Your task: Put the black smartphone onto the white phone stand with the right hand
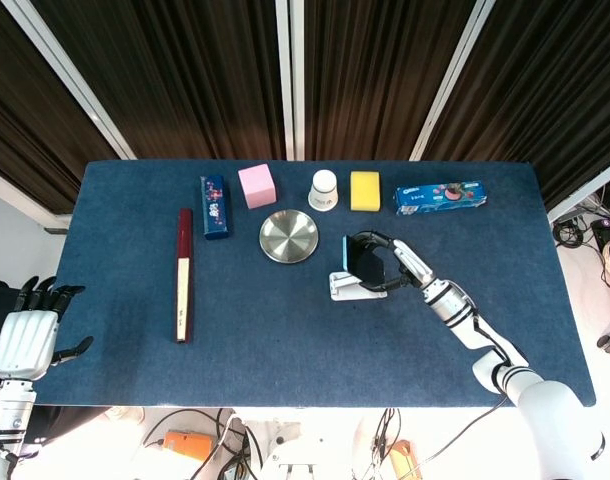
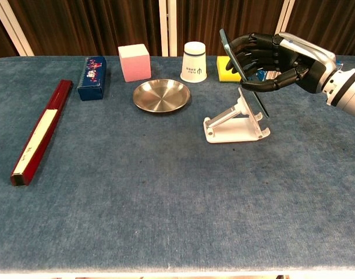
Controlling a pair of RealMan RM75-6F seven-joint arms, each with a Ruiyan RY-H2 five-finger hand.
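Thin black smartphone with teal edge (image 2: 242,71) is in the right hand (image 2: 270,60), tilted, top edge leaning away from the palm, lower end close over the backrest of the white plastic phone stand (image 2: 234,123). Can't tell from chest view whether the phone touches the stand. In head view the phone (image 1: 363,262) overlaps the stand's (image 1: 345,287) far end.

Right hand: black fingers (image 2: 252,43) wrapped around the phone from behind, thumb underneath; a firm grip. In head view the hand (image 1: 390,268) reaches in from the right, silver forearm trailing off toward the table's near right corner.

Beyond the fingertips: yellow sponge block (image 2: 229,68) partly hidden behind the phone, white paper cup (image 2: 193,61) just past it. Blue biscuit box (image 1: 440,197) sits behind the hand. Round steel dish (image 2: 161,95) is off the fingertip side of the stand, then pink cube (image 2: 134,62), dark blue printed box (image 2: 91,70), and long red flat case with a cream strip (image 2: 40,131) farthest out.

Left hand (image 1: 29,338) is off the blue cloth table's (image 1: 285,350) near left corner, fingers straight and apart, holding nothing.
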